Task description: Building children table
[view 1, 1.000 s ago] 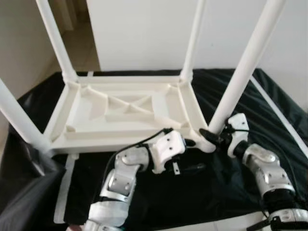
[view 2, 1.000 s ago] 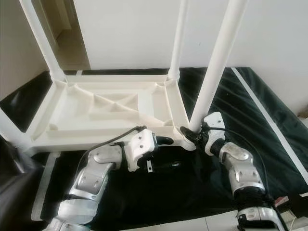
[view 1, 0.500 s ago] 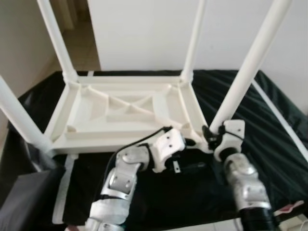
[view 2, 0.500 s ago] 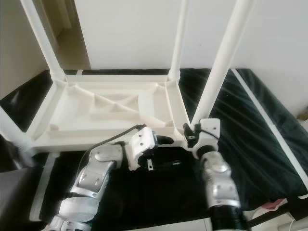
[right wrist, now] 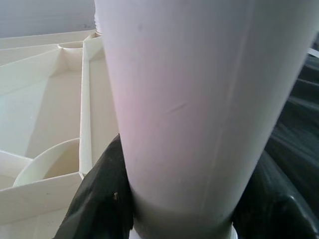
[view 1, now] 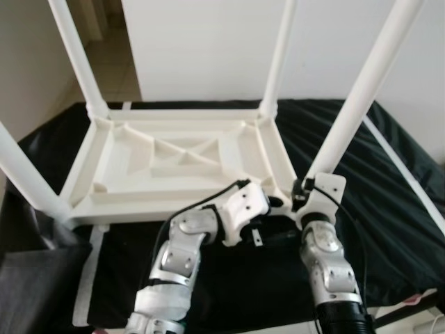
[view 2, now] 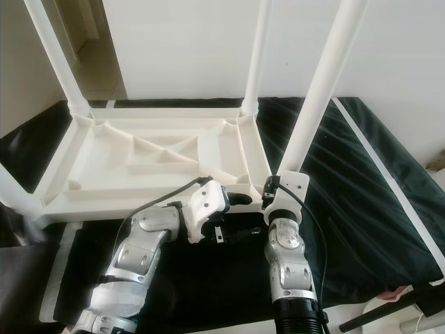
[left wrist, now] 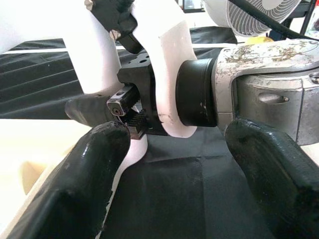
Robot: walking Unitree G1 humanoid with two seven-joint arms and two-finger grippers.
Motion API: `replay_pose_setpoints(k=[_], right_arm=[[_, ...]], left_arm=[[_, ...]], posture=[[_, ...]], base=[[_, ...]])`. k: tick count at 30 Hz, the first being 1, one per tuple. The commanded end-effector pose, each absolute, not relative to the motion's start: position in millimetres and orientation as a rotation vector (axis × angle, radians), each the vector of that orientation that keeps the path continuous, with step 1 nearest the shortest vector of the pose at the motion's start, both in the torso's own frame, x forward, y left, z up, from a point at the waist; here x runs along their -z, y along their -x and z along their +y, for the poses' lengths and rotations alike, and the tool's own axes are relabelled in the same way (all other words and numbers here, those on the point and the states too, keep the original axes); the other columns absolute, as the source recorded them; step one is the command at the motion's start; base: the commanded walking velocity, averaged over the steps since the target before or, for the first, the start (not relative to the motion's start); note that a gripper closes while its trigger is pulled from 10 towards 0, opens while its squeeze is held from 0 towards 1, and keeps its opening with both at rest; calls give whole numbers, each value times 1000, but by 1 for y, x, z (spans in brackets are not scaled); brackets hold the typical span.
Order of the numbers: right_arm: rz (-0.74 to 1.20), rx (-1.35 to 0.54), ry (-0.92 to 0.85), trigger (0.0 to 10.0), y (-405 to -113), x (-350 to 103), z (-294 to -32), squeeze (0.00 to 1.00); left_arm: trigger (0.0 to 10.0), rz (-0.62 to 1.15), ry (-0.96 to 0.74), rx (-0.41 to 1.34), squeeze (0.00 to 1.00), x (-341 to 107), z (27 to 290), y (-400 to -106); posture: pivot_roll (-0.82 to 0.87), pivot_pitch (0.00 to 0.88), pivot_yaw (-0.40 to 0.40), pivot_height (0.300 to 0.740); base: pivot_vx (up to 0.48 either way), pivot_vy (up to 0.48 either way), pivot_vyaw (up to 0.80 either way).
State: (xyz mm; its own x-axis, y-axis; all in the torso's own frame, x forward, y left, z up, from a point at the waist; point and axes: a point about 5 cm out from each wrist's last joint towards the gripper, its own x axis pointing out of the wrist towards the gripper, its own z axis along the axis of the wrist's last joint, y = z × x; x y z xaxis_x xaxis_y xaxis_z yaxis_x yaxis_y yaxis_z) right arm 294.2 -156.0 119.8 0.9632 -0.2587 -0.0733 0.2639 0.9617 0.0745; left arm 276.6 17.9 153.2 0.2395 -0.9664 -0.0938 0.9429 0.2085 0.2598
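Black mat under upturned white table; right gripper jaws clamping near leg, left gripper jaws spread beside.

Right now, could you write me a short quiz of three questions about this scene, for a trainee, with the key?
1. True or false: the white table lies upside down on the black sheet, legs pointing up.
2. Which gripper grasps the near right leg at its base?
A. left gripper
B. right gripper
C. neither
3. Fill in: the left gripper is at the table's near ____, beside the right gripper.

Key
1. True. All four legs stand upward from the frame.
2. B. The right wrist view shows the black fingers on either side of the leg.
3. Edge. Its jaws are apart and hold nothing.
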Motion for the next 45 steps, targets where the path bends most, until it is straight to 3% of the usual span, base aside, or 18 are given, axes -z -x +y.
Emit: replay_pose_setpoints(k=[1, 9, 11, 12, 24, 25, 26, 27, 37, 45], right_arm=[[154, 335, -105, 10000, -287, -102, -163, 0], [102, 292, -77, 10000, -285, -111, -161, 0], [84, 273, -64, 10000, -284, -113, -162, 55], [68, 260, -67, 10000, -283, -115, -163, 1000], [-30, 75, -92, 10000, -268, -130, -191, 1000], [-32, 10, -64, 10000, -266, -130, -196, 286], [-32, 10, -64, 10000, -266, -130, -196, 286], [-27, -42, -56, 10000, -265, -130, -201, 0], [25, -430, 123, 10000, -271, -133, -208, 0], [61, -534, 192, 10000, -286, -132, -208, 0]], left_arm=[[10000, -134, -242, 941, 0, -155, 26, -295], [10000, -162, -182, 910, 0, -158, 24, -295], [10000, -167, -195, 904, 0, -158, 23, -295], [10000, -169, -199, 901, 0, -157, 23, -294], [10000, -166, -221, 902, 0, -157, 30, -300], [10000, -156, -224, 912, 0, -157, 33, -301], [10000, -156, -224, 912, 0, -157, 33, -301], [10000, -141, -222, 930, 0, -155, 34, -301], [10000, -154, -267, 1012, 0, -155, 28, -298], [10000, -158, -272, 1024, 0, -157, 26, -299]], posture=[[-6, 0, -37, 740], [-18, 0, -51, 740], [-21, 0, -56, 740], [-25, 0, -58, 740], [-37, 0, -55, 740], [-40, 0, -53, 740], [-40, 0, -53, 740], [-45, 0, -48, 740], [-65, 0, -21, 740], [-63, 0, -19, 740]], base=[[0, 0, 0], [0, 0, 0], [0, 0, 0], [0, 0, 0], [0, 0, 0], [0, 0, 0], [0, 0, 0], [0, 0, 0], [0, 0, 0], [0, 0, 0]])
